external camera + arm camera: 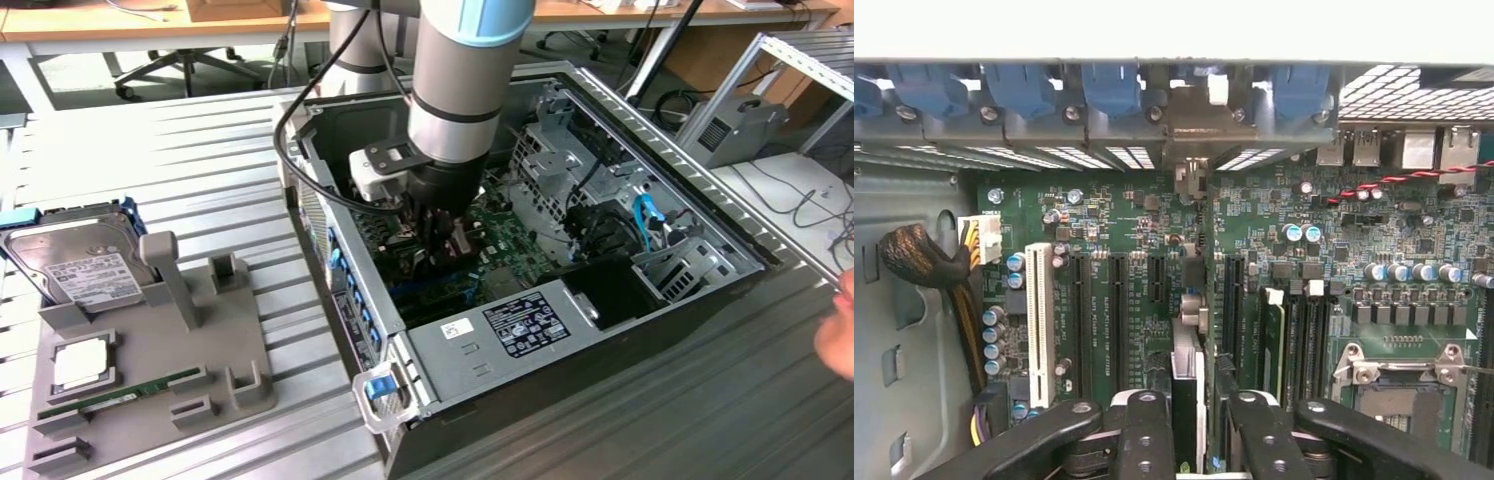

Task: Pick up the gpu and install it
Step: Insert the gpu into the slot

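Note:
My gripper (434, 238) reaches down into the open computer case (441, 345), over the green motherboard (514, 245). In the wrist view the gpu (1189, 375) shows edge-on as a thin dark card between the two black fingers (1144, 430), and my gripper (1194, 445) is shut on it. The card stands upright over the black expansion slots (1116, 320). Its silver end bracket (1192, 135) sits against the rear slot openings, among the blue latches (1112, 90).
A white slot (1039, 325) and a bundle of cables (929, 265) lie to one side of the card, RAM slots and the CPU socket (1404, 385) to the other. Outside the case, a grey holder (214, 345) carries a hard drive (78, 265) and a RAM stick (120, 395). A person's hand (841, 340) shows at the exterior view's right.

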You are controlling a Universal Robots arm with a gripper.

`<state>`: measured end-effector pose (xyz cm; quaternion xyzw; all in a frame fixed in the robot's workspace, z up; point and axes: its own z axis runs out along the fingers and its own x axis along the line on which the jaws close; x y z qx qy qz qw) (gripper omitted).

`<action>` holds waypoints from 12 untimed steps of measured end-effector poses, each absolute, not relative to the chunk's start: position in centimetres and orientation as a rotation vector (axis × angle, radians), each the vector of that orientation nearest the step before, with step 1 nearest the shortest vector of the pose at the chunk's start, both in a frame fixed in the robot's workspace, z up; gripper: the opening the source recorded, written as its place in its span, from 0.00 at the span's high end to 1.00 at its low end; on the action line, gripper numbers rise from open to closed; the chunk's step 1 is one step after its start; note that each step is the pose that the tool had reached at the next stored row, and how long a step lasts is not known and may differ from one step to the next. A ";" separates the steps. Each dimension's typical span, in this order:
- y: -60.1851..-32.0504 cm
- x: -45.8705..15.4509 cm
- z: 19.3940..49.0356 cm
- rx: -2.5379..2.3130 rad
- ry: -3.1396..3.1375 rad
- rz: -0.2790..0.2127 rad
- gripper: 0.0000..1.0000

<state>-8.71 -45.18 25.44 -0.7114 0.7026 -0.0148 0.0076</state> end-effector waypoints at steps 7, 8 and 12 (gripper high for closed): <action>-45.2 -8.7 25.2 -2.224 2.197 -0.046 0.73; -45.2 -8.7 25.2 -2.224 2.197 -0.046 0.73; -45.2 -8.7 25.2 -2.224 2.197 -0.046 0.73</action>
